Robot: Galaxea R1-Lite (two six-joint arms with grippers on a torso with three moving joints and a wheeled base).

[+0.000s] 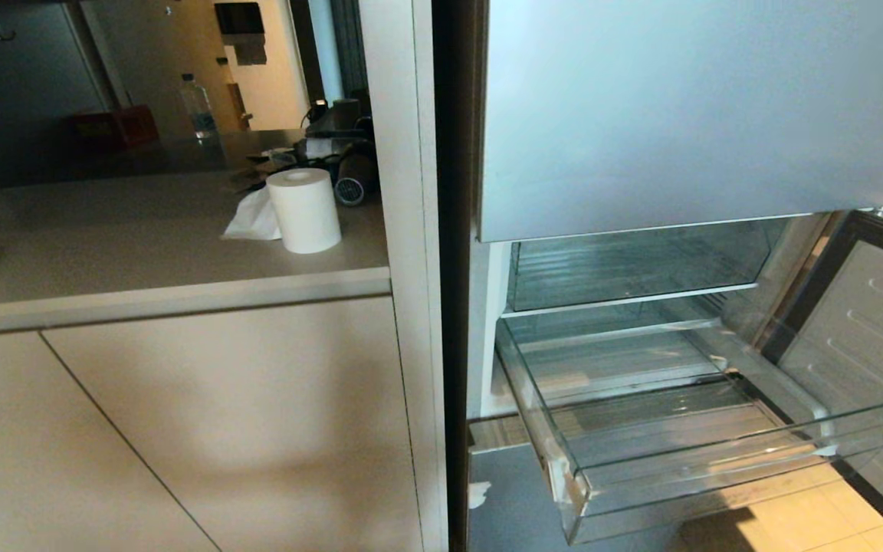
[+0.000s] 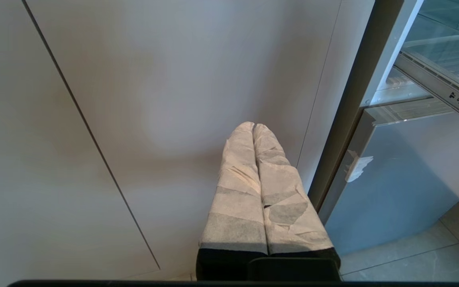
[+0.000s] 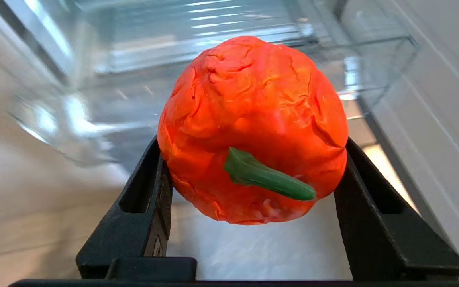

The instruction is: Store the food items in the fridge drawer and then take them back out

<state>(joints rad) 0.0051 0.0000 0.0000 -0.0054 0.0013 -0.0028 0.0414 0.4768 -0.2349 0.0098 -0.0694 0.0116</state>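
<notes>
Right tool: clamped on the red pepper — one finger on each flank, green stem facing back toward my wrist. Squeezing it across the widest part is probably why it sits steady and doesn't roll.

Pepper vs drawer: the fridge drawer is my landmark. From my right wrist the pepper hangs in front of it, already outside the clear walls, nothing resting on the ribbed bottom. From my head there's just a sliver of red at the edge, right of the drawer's front corner and below it.

Drawer: pulled well out of the fridge and I can't see anything in it. Makes sense — open like that I can come over the curved front lip instead of poking in from the side.

Other food item: not in any of my views, so no idea where it is.

Left tool: wrapped fingers pressed together, holding nothing, parked by the cabinet front left of the drawer. Staying out of the way, I guess.

Where I reckon I am: taking-out half, pepper on its way out.

Watch out for: clipping the lip, since that clear plastic is hard to judge.
</notes>
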